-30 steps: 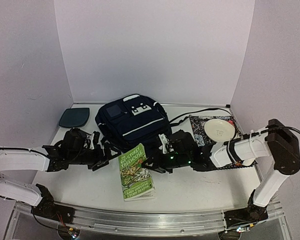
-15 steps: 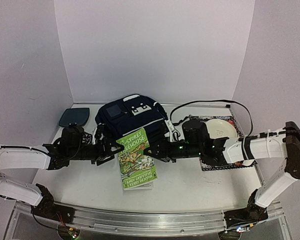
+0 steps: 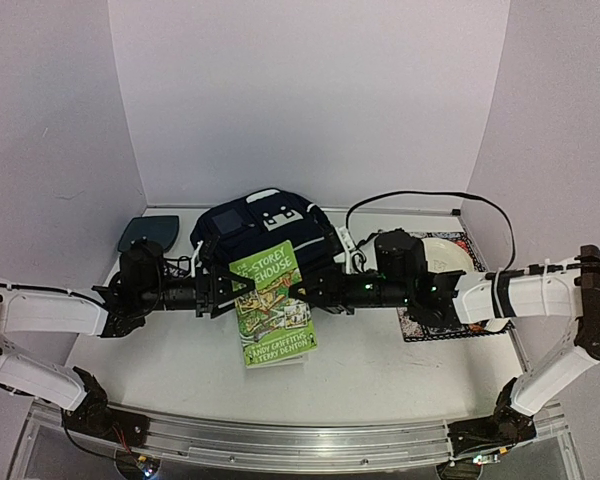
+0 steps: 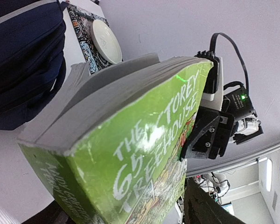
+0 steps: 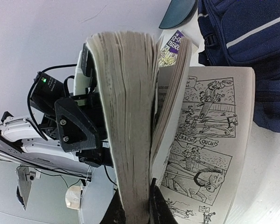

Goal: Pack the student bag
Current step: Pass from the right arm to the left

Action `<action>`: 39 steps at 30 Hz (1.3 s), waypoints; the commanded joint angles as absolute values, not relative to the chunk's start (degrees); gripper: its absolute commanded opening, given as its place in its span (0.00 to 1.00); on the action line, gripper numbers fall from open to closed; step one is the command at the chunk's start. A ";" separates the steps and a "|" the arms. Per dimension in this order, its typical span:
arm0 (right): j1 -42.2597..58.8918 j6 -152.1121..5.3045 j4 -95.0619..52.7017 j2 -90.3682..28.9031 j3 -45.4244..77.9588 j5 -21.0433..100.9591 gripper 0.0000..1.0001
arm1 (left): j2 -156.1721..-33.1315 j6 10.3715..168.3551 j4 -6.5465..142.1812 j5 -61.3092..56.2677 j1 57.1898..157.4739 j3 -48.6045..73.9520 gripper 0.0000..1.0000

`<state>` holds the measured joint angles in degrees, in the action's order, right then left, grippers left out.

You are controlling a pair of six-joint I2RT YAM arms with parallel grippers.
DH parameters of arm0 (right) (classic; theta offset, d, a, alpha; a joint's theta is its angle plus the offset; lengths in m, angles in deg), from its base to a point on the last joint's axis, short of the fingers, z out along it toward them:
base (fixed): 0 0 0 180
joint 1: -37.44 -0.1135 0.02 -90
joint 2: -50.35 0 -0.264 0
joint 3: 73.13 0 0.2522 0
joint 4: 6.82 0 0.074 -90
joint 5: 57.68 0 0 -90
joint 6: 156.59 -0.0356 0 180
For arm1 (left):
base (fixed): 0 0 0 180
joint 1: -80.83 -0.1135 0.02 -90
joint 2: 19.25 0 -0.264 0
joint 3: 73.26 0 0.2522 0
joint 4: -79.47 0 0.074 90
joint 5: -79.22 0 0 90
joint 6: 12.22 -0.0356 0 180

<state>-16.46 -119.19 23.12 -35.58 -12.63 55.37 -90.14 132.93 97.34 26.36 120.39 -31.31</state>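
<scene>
The student bag (image 3: 250, 225) lies at the back centre, navy with white stripes. Just in front of it a green paperback (image 3: 272, 305) is held tilted above the table. My right gripper (image 3: 305, 292) is shut on its thick block of pages (image 5: 130, 116), one finger (image 5: 158, 207) slipped inside, so the last pages hang open showing cartoons. My left gripper (image 3: 228, 290) is at the book's opposite, spine edge. Its jaws straddle the green cover (image 4: 130, 149), and one finger (image 4: 210, 207) stands a little apart from it.
A dark teal flat pad (image 3: 148, 233) lies at the back left. A white plate (image 3: 445, 250) rests on a patterned mat (image 3: 420, 325) at the right. A black cable (image 3: 420, 198) arcs above the right arm.
The book has risen off the table and moved toward the bag. The right arm has moved with it. My left gripper has come onto the book's left edge, its jaws narrowing.
</scene>
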 commanded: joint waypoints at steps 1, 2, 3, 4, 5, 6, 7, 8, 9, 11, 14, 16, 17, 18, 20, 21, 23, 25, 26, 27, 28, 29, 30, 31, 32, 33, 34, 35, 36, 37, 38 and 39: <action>-15.31 -119.08 32.29 -35.90 -10.44 57.29 0.00 | -88.84 134.98 105.72 30.32 120.46 -28.21 0.67; -14.98 -119.22 32.41 -36.22 -10.53 57.20 0.00 | -88.59 135.28 106.34 30.48 120.46 -28.22 0.65; -14.61 -119.43 32.54 -36.61 -10.59 57.13 0.00 | -88.35 135.44 106.90 30.62 120.48 -28.22 0.63; -14.31 -119.64 32.75 -37.06 -10.57 57.19 0.00 | -88.12 135.53 107.26 30.64 120.47 -28.17 0.60; -14.10 -119.82 32.99 -37.56 -10.44 57.35 0.00 | -87.95 135.61 107.53 30.57 120.47 -28.11 0.57; -13.96 -119.85 33.20 -38.05 -10.20 57.53 0.00 | -87.91 135.61 107.74 30.51 120.47 -28.02 0.53; -13.90 -119.88 33.35 -38.62 -9.86 57.73 0.00 | -87.98 135.62 107.99 30.46 120.47 -27.86 0.49; -13.88 -119.93 33.48 -39.18 -9.43 57.94 0.00 | -88.08 135.62 108.23 30.42 120.47 -27.68 0.45; -13.87 -119.94 33.67 -39.66 -9.10 58.30 0.00 | -88.14 135.53 108.43 30.10 120.47 -27.48 0.40; -13.80 -119.94 33.99 -40.67 -8.30 58.58 0.00 | -88.34 135.28 108.71 29.79 120.48 -27.08 0.29; -13.46 -120.02 34.22 -41.79 -7.60 58.47 0.00 | -88.94 135.10 109.08 29.60 120.47 -26.34 0.13; -12.91 -120.04 34.35 -42.19 -7.43 58.09 0.00 | -89.17 135.11 109.24 28.98 120.49 -26.03 0.02; -12.63 -119.90 34.35 -42.34 -7.44 57.75 0.02 | -89.26 135.16 109.33 28.38 120.51 -25.92 0.00; -12.43 -119.79 34.35 -42.50 -7.55 57.31 0.07 | -89.35 135.18 109.43 27.92 120.48 -25.79 0.00; -11.86 -119.74 34.43 -42.52 -8.09 56.27 0.26 | -89.78 135.39 109.59 26.73 120.47 -25.44 0.00; -11.61 -119.56 34.48 -42.46 -8.54 55.84 0.38 | -90.10 135.44 109.76 26.15 120.42 -25.19 0.00; -11.17 -119.20 34.59 -42.09 -9.39 54.88 0.65 | -90.72 135.52 110.12 24.81 120.11 -24.66 0.00; -10.90 -118.87 34.64 -41.32 -10.37 53.36 0.83 | -91.27 135.49 110.58 23.33 119.63 -23.92 0.00; -10.80 -118.77 34.66 -40.84 -10.94 52.40 0.90 | -91.54 135.46 110.78 22.72 119.34 -23.60 0.00; -10.77 -118.64 34.65 -40.18 -11.72 51.30 0.95 | -91.96 135.46 110.91 22.23 119.06 -23.24 0.00; -10.71 -118.34 34.63 -39.40 -12.58 50.00 0.98 | -92.51 135.50 111.03 21.81 118.73 -22.76 0.00; -10.65 -117.90 34.63 -38.67 -13.31 48.72 0.98 | -92.98 135.52 111.15 21.36 118.39 -22.24 0.00; -10.68 -117.56 34.61 -37.82 -14.05 47.75 0.98 | -93.57 135.53 111.26 21.03 118.17 -21.74 0.00; -10.68 -117.43 34.65 -37.00 -14.93 46.20 0.98 | -94.13 135.58 111.41 20.62 117.84 -21.38 0.00; -10.67 -117.62 34.67 -36.30 -15.54 44.48 0.98 | -94.72 135.69 111.57 20.18 117.47 -21.06 0.00; -10.68 -117.84 34.76 -35.69 -16.23 43.47 0.98 | -95.33 135.95 111.79 19.77 117.17 -20.75 0.00; -10.65 -117.97 35.00 -35.26 -16.81 42.37 0.98 | -95.86 136.24 112.13 19.42 116.82 -20.53 0.00; -10.64 -118.55 35.10 -34.75 -17.45 41.24 0.98 | -96.36 136.53 112.41 18.91 116.54 -20.31 0.00; -10.67 -119.42 35.24 -34.33 -18.14 40.46 0.98 | -96.82 136.77 112.79 18.24 116.26 -20.07 0.00; -10.57 -119.71 35.64 -33.86 -18.78 40.99 0.98 | -97.24 137.00 113.20 17.50 116.03 -19.77 0.00; -10.46 -119.25 36.37 -33.45 -19.23 42.32 0.98 | -97.56 137.23 113.52 16.72 115.89 -19.44 0.00; -10.43 -119.58 37.88 -33.31 -19.88 42.97 0.98 | -97.84 137.53 113.90 15.82 115.79 -19.10 0.00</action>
<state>-10.84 -119.05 32.11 -36.62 -18.12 44.24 -97.56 135.83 104.57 19.28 116.55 -23.69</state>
